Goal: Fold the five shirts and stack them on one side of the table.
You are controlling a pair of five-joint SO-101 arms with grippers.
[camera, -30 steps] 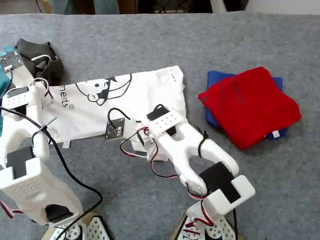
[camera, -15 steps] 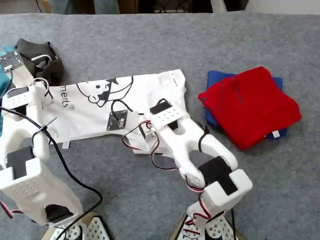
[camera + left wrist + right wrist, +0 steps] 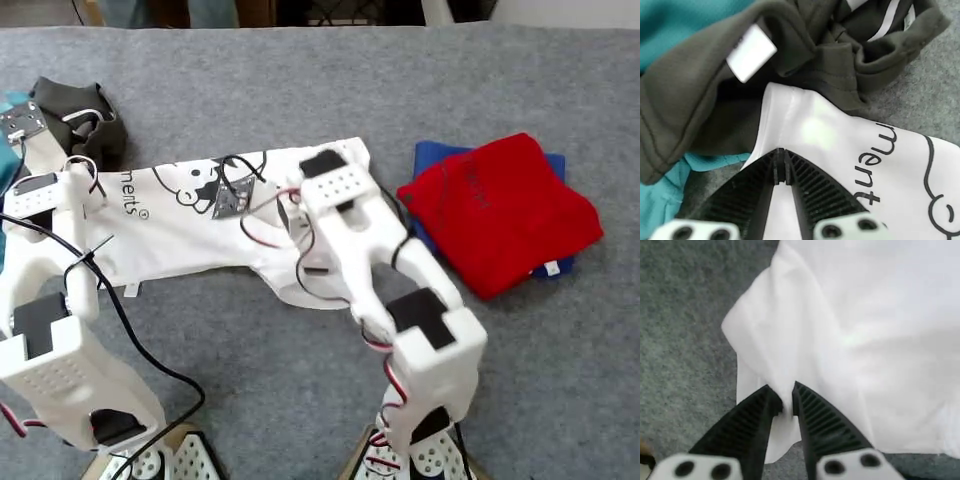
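Observation:
A white shirt (image 3: 190, 225) with a cartoon print lies spread over the left-centre of the table. My left gripper (image 3: 80, 183) is shut on its left corner, where the white shirt (image 3: 840, 150) meets a crumpled dark shirt (image 3: 805, 60) and a teal shirt (image 3: 680, 25). My right gripper (image 3: 291, 211) is shut on a pinch of the white shirt (image 3: 840, 330) and holds that fold up over the garment's right half. The left gripper (image 3: 781, 172) and the right gripper (image 3: 786, 401) both have their fingers pressed together on the cloth. A folded red shirt (image 3: 500, 210) rests on a folded blue shirt (image 3: 433, 156) at the right.
The dark shirt (image 3: 80, 115) lies bunched at the far left, with the teal shirt (image 3: 8, 150) at the table's left edge. Grey felt (image 3: 300, 80) covers the table. Loose wires trail from both arms over the white shirt.
My right gripper has moved toward the far side with the white shirt's near edge, dragging the cloth up and over. The left arm has kept still.

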